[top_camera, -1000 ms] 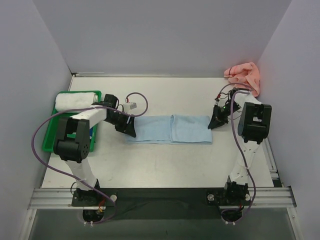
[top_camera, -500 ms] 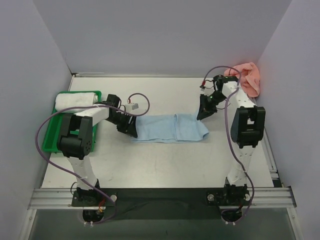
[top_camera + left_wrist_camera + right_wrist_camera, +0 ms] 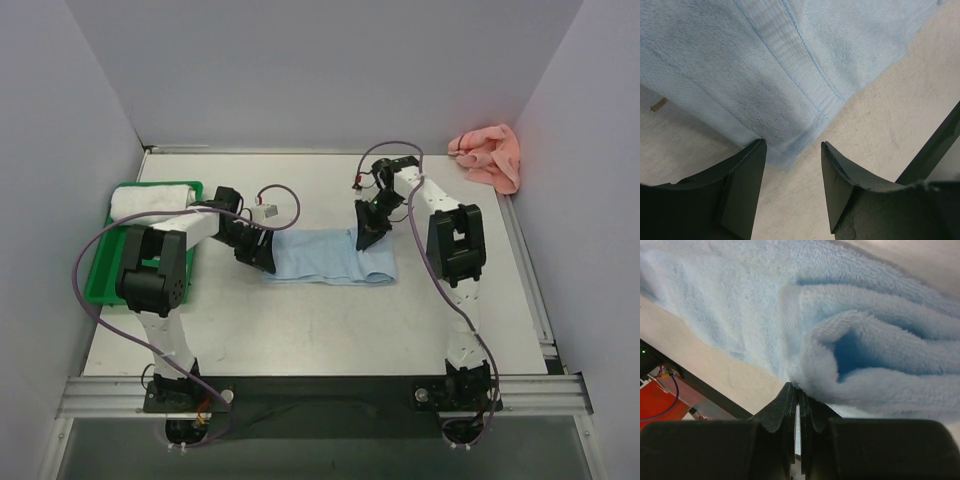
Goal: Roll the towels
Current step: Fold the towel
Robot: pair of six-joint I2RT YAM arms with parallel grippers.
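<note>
Blue towel (image 3: 325, 257) sits pinched in the closed right gripper (image 3: 366, 236); left gripper (image 3: 256, 256) stands half-open, gripping nothing; unpinned, the left end may drag.

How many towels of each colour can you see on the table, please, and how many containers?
light blue towel: 1
pink towel: 1
white rolled towel: 1
green bin: 1
Total: 4
</note>
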